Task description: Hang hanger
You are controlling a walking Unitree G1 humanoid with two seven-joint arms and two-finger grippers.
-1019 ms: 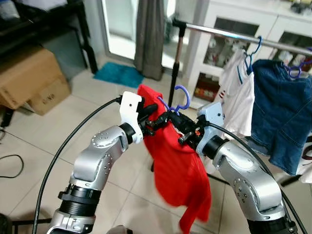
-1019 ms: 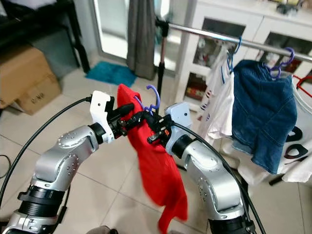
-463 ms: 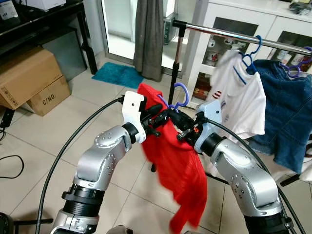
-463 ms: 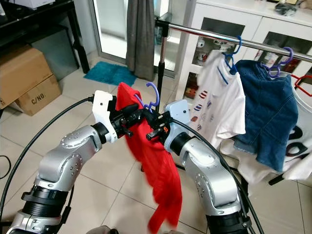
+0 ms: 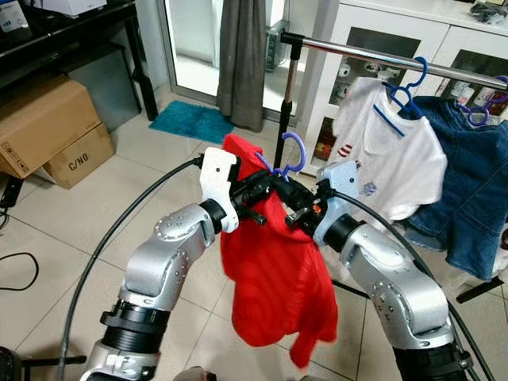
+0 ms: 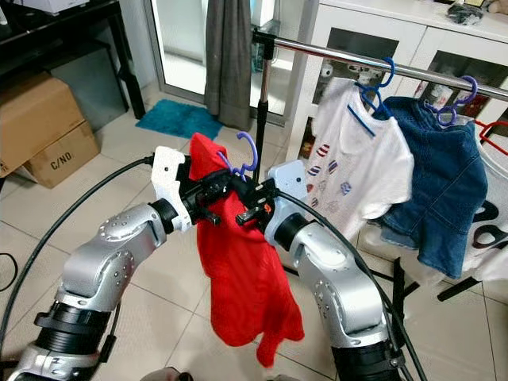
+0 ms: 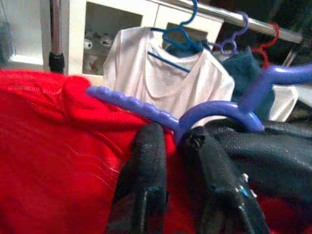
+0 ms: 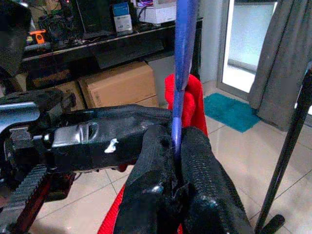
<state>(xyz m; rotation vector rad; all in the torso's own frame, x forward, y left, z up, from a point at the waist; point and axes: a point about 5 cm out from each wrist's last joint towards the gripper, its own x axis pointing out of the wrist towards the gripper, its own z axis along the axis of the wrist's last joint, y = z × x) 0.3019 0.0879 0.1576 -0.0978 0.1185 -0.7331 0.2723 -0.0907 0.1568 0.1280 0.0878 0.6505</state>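
Both arms bend inward at frame centre, the left gripper (image 5: pixel 258 190) and right gripper (image 5: pixel 292 208) clamping a purple hanger (image 5: pixel 292 153). A red shirt (image 5: pixel 274 270) hangs below (clothes rail (image 5: pixel 357 54) at upper right).

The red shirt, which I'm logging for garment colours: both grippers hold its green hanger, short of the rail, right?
Not quite: the hanger is purple, not green, as the left eye view shows. Otherwise yes: the left gripper and right gripper hold it with the red shirt, short of the rail.

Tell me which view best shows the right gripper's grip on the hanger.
Right wrist view: the right gripper is shut on the purple hanger, its stem pinched between both fingers. Eye views show the hook above both grippers; left wrist view shows its arm over the red shirt.
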